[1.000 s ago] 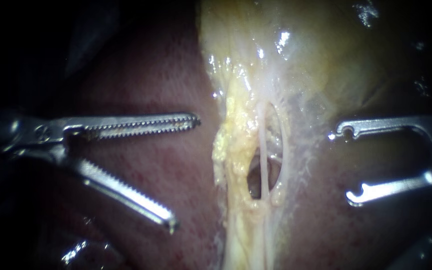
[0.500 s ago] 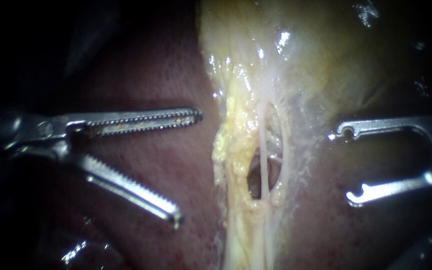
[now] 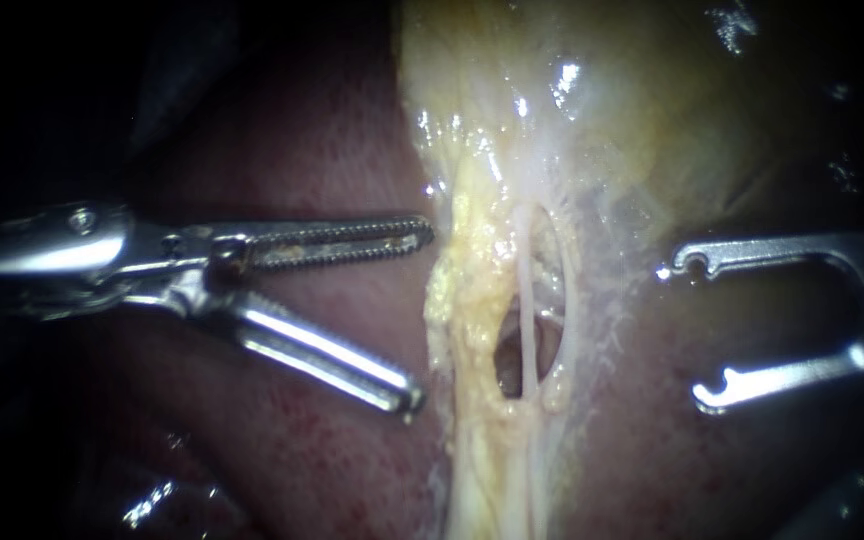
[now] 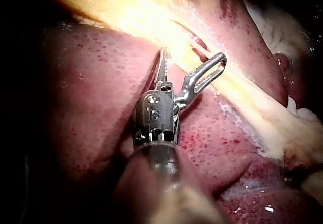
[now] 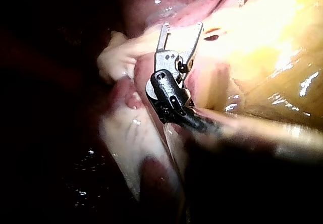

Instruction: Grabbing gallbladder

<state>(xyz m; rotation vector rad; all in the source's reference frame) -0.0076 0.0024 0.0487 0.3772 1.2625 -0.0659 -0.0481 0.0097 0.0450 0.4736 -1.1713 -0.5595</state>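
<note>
Left instrument (image 3: 422,314) shown with pincer apart beside the fatty strip (image 3: 457,290); thin tubes (image 3: 529,320) could be torn if gallbladder (image 3: 592,110) is missed.

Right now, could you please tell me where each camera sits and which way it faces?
Endoscope: close over the tissue, facing the gallbladder and liver; left instrument and right instrument, jaws open.
Left wrist: on the left arm, looking along its shaft to the liver.
Right wrist: on the right arm, looking along its shaft to the gallbladder.
Shared: all three show the gallbladder.
</note>
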